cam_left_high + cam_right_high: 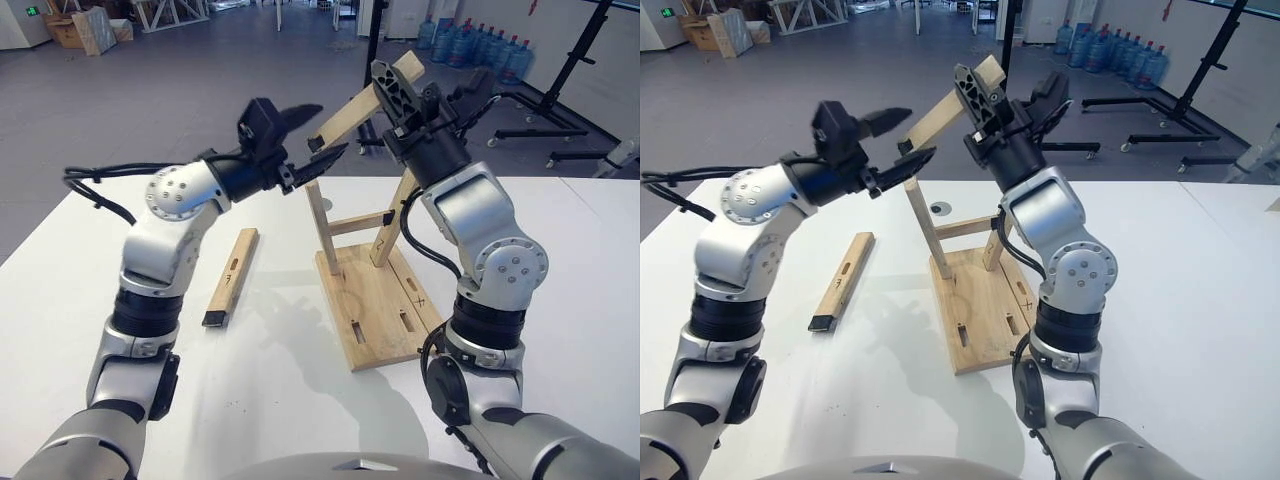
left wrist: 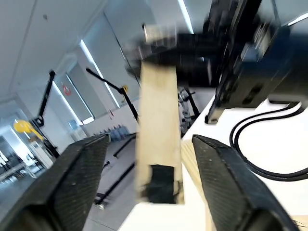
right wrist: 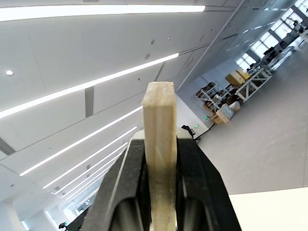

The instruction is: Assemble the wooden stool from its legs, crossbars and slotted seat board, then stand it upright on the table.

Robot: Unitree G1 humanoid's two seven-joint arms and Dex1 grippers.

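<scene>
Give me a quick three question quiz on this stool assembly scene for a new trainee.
1. True or false: the right jaws are shut on the raised crossbar.
2. Where is the loose leg? A: flat on the table, to the robot's left of the seat board. B: in the left jaws. C: standing in the seat board.
3. Fill in: the left jaws, either side of the raised crossbar's lower end, are ____.
Key: 1 true; 2 A; 3 open.
</scene>
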